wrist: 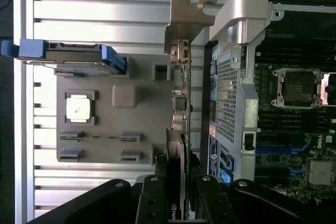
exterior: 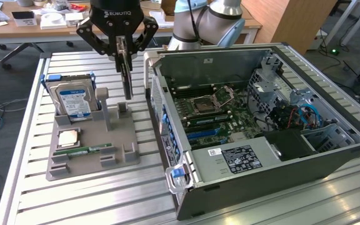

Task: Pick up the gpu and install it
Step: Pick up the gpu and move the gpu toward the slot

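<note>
In the exterior view the gripper point(exterior: 125, 52), lettered ROBOTIQ, has its fingers clenched on the gpu point(exterior: 127, 79). The card hangs upright in the air over the grey tray's point(exterior: 86, 168) edge nearest the open computer case point(exterior: 280, 159), its lower end well above the tray. The hard drive point(exterior: 73, 101) with a blue label stands at the tray's far corner. The wrist view sees the card edge-on, shows its silver bracket point(wrist: 185, 20), and reads DELL on the motherboard point(wrist: 294, 129).
</note>
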Available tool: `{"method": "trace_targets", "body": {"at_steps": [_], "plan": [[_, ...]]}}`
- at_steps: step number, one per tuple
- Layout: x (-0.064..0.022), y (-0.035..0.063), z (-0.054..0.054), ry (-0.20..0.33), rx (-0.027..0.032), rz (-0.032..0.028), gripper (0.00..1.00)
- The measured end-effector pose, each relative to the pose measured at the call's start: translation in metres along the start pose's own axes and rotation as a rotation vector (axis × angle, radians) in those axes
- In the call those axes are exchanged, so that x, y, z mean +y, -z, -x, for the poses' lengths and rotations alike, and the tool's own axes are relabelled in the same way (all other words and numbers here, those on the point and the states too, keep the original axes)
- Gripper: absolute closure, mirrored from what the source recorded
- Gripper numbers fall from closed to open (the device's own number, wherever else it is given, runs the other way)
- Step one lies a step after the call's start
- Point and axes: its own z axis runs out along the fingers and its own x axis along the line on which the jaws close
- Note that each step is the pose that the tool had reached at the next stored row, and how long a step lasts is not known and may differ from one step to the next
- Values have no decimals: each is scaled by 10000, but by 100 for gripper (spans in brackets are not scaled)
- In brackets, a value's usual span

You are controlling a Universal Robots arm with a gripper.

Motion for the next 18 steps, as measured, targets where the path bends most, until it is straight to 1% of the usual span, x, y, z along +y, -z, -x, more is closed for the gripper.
{"method": "trace_targets", "body": {"at_steps": [18], "plan": [[-3,-7,278,1,0,0,74]]}}
